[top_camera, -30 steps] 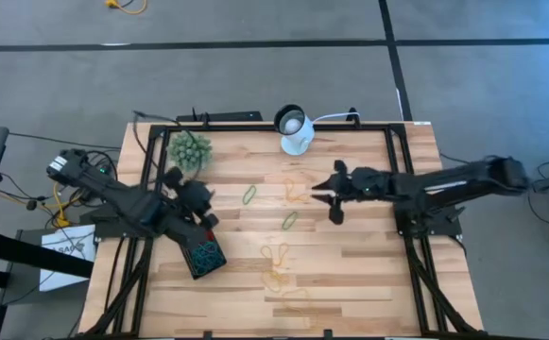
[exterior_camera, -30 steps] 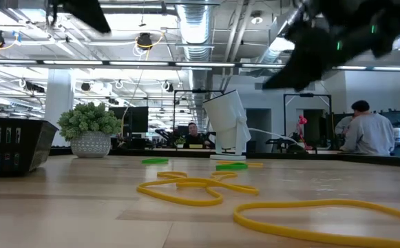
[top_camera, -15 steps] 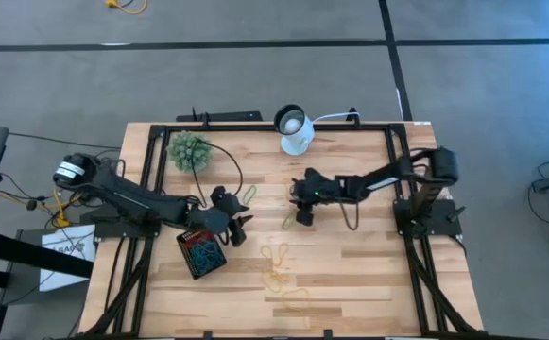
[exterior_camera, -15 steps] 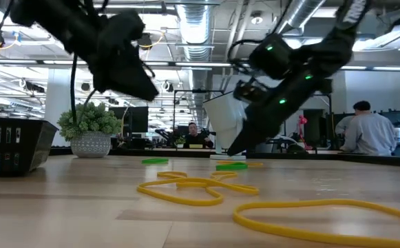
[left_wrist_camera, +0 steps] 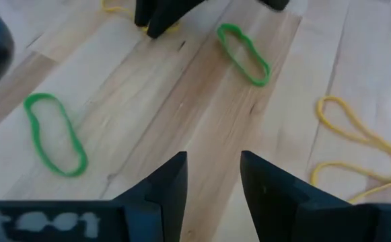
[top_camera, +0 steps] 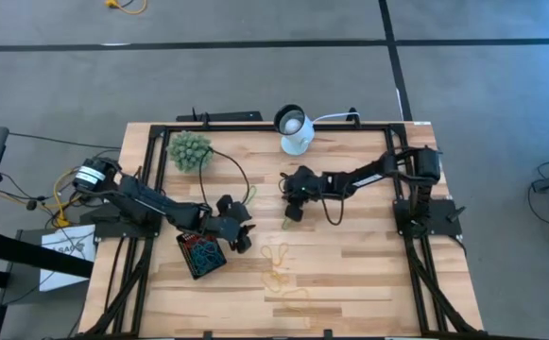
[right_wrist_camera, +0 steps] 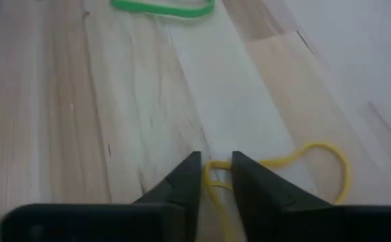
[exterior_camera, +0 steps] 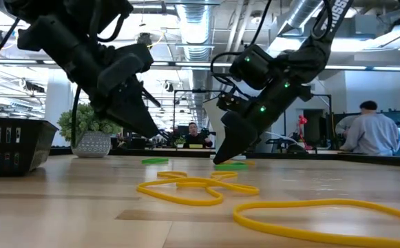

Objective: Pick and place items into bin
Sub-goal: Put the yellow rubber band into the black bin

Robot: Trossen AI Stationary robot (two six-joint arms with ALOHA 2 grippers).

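The black bin (top_camera: 201, 255) sits on the table's left half with blue-green loops inside. Green loops (left_wrist_camera: 54, 134) (left_wrist_camera: 243, 54) and yellow loops (top_camera: 276, 255) (exterior_camera: 189, 187) lie flat on the wood. My left gripper (top_camera: 244, 229) (left_wrist_camera: 213, 178) is open just right of the bin, low over bare wood between the two green loops. My right gripper (top_camera: 293, 200) (right_wrist_camera: 216, 171) is open by a narrow gap, tips down at a yellow loop (right_wrist_camera: 316, 168) near the table's middle. My right gripper comes slanting down from the table's right, with one finger on each side of a strand (right_wrist_camera: 212, 180) at one end of the yellow loop. The loop lies flat on the table. Whether the fingers touch it, I cannot tell.
A fuzzy green plant ball (top_camera: 190, 151) and a white round lamp (top_camera: 295, 129) stand along the far edge. More yellow loops (top_camera: 293, 297) lie toward the near edge. A black frame rail (top_camera: 255, 127) borders the table. People sit in the room beyond (exterior_camera: 368, 134).
My left gripper has swung from above the bin toward the table's middle and come down near the wood. My right gripper has moved toward the table's left and dropped onto the yellow loop. The loops and the bin have stayed in place.
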